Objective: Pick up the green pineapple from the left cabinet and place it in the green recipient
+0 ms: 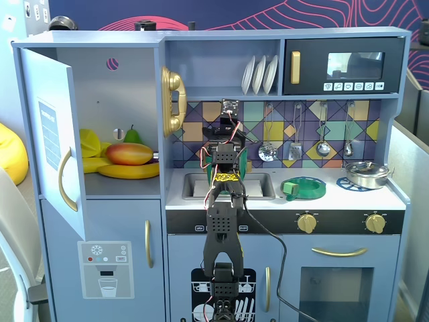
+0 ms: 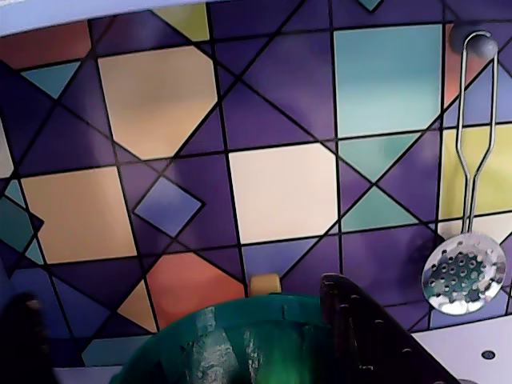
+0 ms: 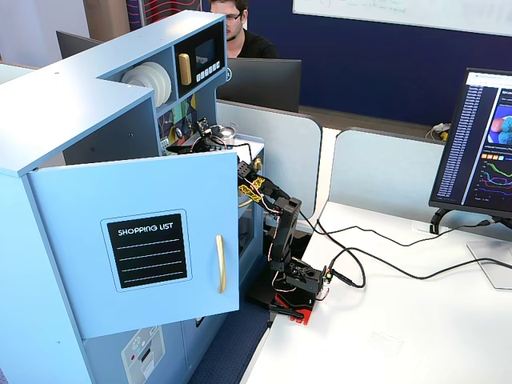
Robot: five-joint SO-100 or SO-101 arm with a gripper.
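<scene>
Gripper [image 1: 228, 149]: over the sink area, pointed at the tiled backsplash; fingertips hidden behind the arm's wrist in this fixed view. Wrist view shows one dark finger [image 2: 364, 336] at lower right and a dark blur at lower left. Jaws are spread; can't tell whether anything is gripped.
Green recipient [image 2: 240, 344]: dark green rim fills the bottom of the wrist view, just under/in front of the gripper. In the front fixed view only green slivers show beside the wrist [image 1: 243, 163], by the sink.
Green pineapple: not identifiable in any view; a brighter green patch shows inside the recipient in the wrist view, too blurred to call.
Left cabinet [image 1: 131, 94]: door [image 1: 53, 141] swung open to the left, gold arched handle; purple dot on back wall. The shelf holds a red-orange mango [image 1: 129, 153], yellow bananas [image 1: 127, 171] under it, a green pear [image 1: 133, 136] behind.
Door, side fixed view: "SHOPPING LIST" panel [image 3: 150, 250] faces the camera; door blocks the cabinet interior.
Arm [image 3: 282, 232]: black, base on the white table edge, reaching into the kitchen.
Counter: flat green dish [image 1: 305, 188] right of the sink, metal pot [image 1: 367, 173] further right.
Backsplash: slotted ladle [image 2: 466, 272] hanging on a peg, right side of the wrist view.
</scene>
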